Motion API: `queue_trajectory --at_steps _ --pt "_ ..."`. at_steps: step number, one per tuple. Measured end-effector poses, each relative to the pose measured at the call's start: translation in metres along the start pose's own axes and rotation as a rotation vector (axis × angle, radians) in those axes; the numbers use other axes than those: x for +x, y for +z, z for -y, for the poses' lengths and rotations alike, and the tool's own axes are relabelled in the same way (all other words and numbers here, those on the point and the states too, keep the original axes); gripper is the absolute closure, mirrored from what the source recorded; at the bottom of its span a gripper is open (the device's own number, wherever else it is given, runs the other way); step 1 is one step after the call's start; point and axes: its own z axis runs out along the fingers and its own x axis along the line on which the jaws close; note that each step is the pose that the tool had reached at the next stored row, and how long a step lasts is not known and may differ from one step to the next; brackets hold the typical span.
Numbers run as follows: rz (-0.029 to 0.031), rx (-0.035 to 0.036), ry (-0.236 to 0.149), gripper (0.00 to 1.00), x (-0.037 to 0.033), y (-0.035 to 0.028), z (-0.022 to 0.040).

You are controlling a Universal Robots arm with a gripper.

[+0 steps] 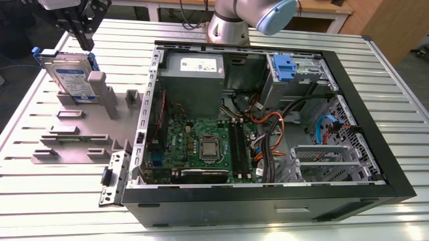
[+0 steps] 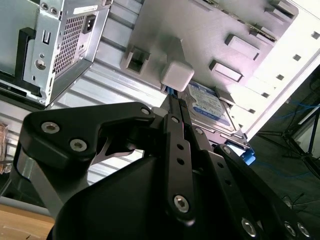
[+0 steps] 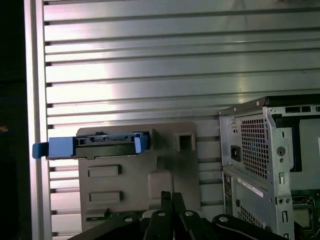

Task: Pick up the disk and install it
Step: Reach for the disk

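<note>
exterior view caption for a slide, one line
Gripper poised near the disk, which stands on edge in the grey fixture beside the open computer case

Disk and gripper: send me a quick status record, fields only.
disk: upright in the grey holder, outside the case
gripper: by the disk's top edge, apart from it, shut, holding nothing
computer case: side open, on the exterior view's right of the holder
progress: disk not yet picked up

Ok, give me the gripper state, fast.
Gripper: shut, holding nothing, close to the hard drive standing in the grey stand.
</note>
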Motion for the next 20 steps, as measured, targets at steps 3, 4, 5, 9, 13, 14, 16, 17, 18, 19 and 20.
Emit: queue_trajectory --at_steps 3,4,5,9,13,14,16,17,18,19,20 --pt "0.0 0.0 0.0 0.85 0.0021 0.0004 0.0002" --pt "0.0 0.0 0.0 0.85 0.0028 0.0005 0.0002" --pt "0.0 0.0 0.0 0.85 0.0034 0.0006 0.0003" --pt "0.0 -0.0001 0.0 0.89 0.0063 0.0011 0.0005" --pt "0.0 -0.0002 0.0 0.89 0.0108 0.0016 0.0009" --pt "-0.0001 -0.0001 0.0 0.89 0.0124 0.0018 0.001" --pt "0.0 -0.0002 0.0 0.89 0.015 0.0022 0.0011" --pt "0.0 -0.0001 0.0 0.89 0.0164 0.0024 0.0012" --pt "0.0 -0.0001 0.0 0.89 0.0177 0.0027 0.0012" --pt "0.0 -0.0002 0.0 0.89 0.0191 0.003 0.0012" --pt "0.0 -0.0001 0.0 0.89 0.0206 0.0032 0.0011"
